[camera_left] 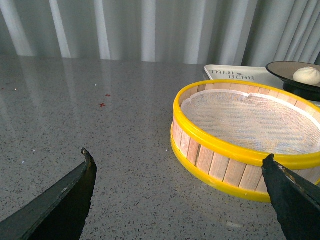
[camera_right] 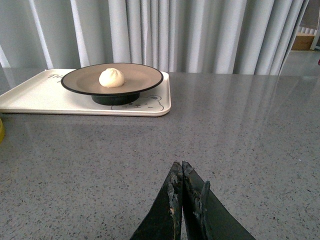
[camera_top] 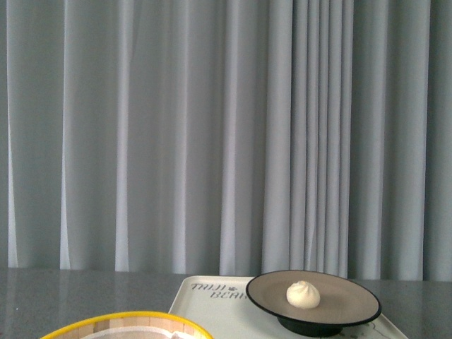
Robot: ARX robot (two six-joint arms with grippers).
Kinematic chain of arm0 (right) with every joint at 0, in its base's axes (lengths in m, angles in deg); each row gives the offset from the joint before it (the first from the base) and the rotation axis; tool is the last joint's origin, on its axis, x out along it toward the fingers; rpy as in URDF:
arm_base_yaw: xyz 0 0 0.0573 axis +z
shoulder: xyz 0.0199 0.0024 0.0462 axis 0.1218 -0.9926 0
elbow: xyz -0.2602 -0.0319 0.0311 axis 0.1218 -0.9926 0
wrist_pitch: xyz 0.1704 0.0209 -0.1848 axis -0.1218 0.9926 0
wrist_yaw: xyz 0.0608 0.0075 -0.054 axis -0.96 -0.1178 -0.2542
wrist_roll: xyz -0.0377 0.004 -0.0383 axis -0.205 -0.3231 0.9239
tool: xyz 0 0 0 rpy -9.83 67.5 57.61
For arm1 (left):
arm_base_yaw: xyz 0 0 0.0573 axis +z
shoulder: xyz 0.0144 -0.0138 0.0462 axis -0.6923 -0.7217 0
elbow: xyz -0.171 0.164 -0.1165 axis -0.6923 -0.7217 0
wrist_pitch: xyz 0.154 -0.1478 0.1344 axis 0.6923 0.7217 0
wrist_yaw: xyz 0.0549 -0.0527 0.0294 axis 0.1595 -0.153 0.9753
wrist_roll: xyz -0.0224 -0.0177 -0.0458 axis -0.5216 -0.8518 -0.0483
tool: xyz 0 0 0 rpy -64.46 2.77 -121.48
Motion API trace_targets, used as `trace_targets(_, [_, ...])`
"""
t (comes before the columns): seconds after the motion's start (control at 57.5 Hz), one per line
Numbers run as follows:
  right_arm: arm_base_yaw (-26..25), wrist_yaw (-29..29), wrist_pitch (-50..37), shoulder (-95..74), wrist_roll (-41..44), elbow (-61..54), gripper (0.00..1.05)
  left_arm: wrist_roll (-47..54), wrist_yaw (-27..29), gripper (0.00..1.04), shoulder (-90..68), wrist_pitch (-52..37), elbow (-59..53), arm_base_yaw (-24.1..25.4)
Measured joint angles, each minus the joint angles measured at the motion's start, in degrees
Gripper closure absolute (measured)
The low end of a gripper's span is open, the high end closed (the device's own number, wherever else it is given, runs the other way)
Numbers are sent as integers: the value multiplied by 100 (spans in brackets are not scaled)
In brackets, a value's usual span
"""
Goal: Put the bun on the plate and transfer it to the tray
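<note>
Bun [camera_right: 111, 77] well beyond right tool [camera_right: 181, 167]

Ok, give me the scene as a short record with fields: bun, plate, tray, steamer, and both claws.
bun: on the plate, near its middle
plate: standing on the tray
tray: flat on the grey table
steamer basket: on the table beside the tray, only a liner inside
left claw: open, holding nothing, near the basket
right claw: shut, holding nothing, apart from the tray
</note>
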Motion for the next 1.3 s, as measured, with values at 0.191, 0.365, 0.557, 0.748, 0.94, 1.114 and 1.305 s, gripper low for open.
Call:
trace_targets(0.191, [2,0,446,459,0,0,103,0,0,7,0,0,0,0])
trace_targets(0.365, [2,0,765,785,0,0,103,0,0,7,0,0,0,0])
trace_targets(0.557, [2,-2,1060,1075,0,0,103,0,0,7,0,0,0,0])
trace_targets(0.748, [0,-7,1963,1790,0,2,103,0,0,7,0,0,0,0])
trace_targets(0.94, [0,-13,2210,2192,0,2,103,0,0,7,4,0,0,0])
trace_targets(1.114, [0,-15,2214,2192,0,2,84,0,0,7,2,0,0,0])
trace_targets(1.305, [0,-15,2214,2192,0,2,51,0,0,7,0,0,0,0])
